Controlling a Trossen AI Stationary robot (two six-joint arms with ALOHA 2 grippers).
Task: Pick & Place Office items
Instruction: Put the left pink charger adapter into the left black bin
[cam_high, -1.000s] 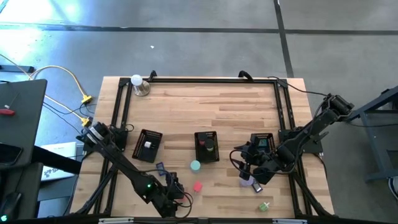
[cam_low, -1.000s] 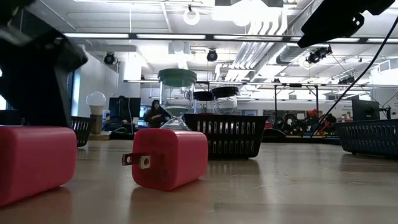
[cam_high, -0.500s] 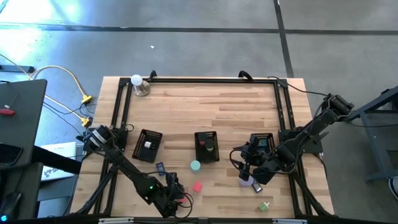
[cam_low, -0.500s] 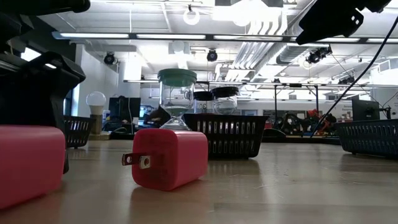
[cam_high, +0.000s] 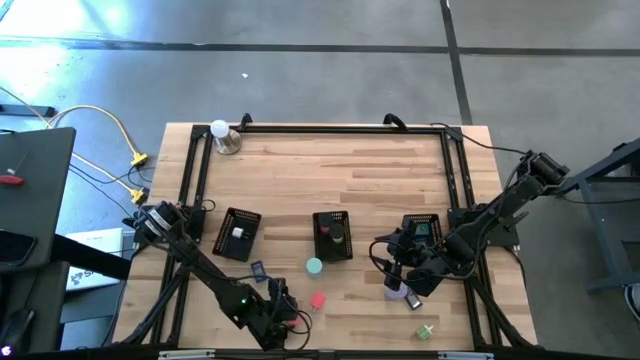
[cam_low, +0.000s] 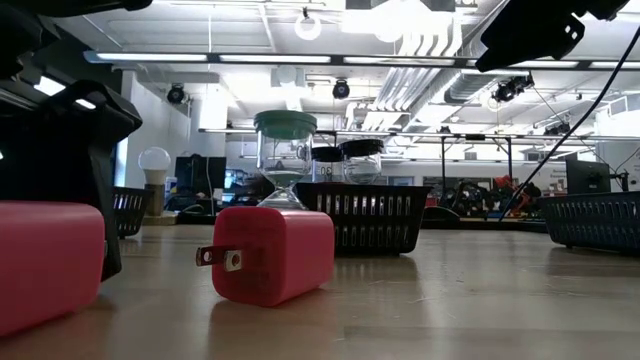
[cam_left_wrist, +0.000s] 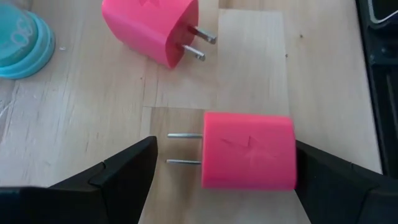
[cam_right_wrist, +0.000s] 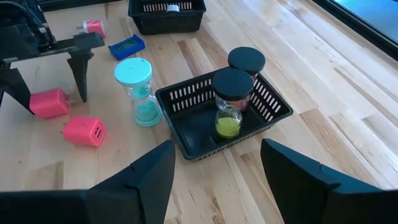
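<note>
A pink plug block (cam_left_wrist: 249, 158) lies on its side on the table near the front edge, prongs toward one finger. My left gripper (cam_left_wrist: 225, 152) stands open around it, one finger off the prongs and one at its back end; it also shows in the high view (cam_high: 286, 312). A second pink plug (cam_left_wrist: 152, 25) and a teal hourglass (cam_high: 314, 266) lie just beyond. My right gripper (cam_right_wrist: 214, 186) hangs open and empty above the table right of centre (cam_high: 393, 263), looking at the middle tray (cam_right_wrist: 186, 134). My left gripper has one finger (cam_left_wrist: 336, 180) standing right at the pink plug's back end (cam_left_wrist: 289, 155); whether it touches I cannot tell. The other finger (cam_left_wrist: 124, 168) stands clear of the prongs. The plug rests flat on the table.
Three black mesh trays (cam_high: 238, 233) (cam_high: 333, 235) (cam_high: 420, 232) stand in a row mid-table; the middle one holds two black-capped jars (cam_right_wrist: 233, 93). A blue rectangle (cam_high: 257, 269), a purple-white roll (cam_high: 408, 297) and a green bit (cam_high: 426, 331) lie in front. A white ball lamp (cam_high: 220, 130) stands far left.
My left gripper has sunk a little, so its fingers now reach down beside the pink plug at the table. The plug has shifted a little; the other things have stayed where they were.
</note>
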